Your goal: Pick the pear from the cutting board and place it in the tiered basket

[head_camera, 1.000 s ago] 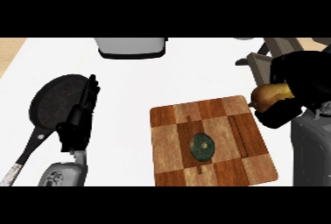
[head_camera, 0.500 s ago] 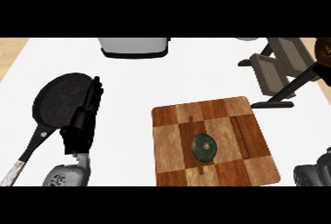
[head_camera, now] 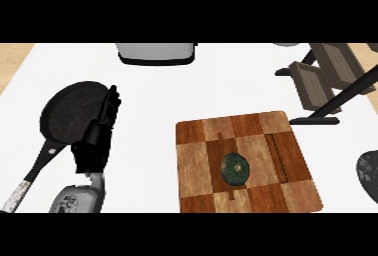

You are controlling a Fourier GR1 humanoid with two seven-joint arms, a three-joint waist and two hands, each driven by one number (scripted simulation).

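The wooden cutting board point(head_camera: 199, 150) lies right of centre, and a dark green oval thing point(head_camera: 236, 168) rests on its middle. No pear shows on the board or anywhere else. The tiered basket point(head_camera: 328, 75) stands at the back right; its brown trays and black frame are partly cut off, and nothing shows in the visible parts. My left hand point(head_camera: 94, 145) is open on the left, fingers straight and pointing away, beside the pan's rim. My right hand is out of sight; only a dark rounded piece point(head_camera: 368, 175) shows at the right edge.
A black frying pan point(head_camera: 74, 112) lies at the left, its handle running to the lower left corner. A grey and white appliance point(head_camera: 156, 52) stands at the back centre. White counter point(head_camera: 221, 90) stretches between the pan, the board and the basket.
One second ago my right hand held the pear beside the basket. The hand and the pear have since gone from view. The left hand has stayed put.
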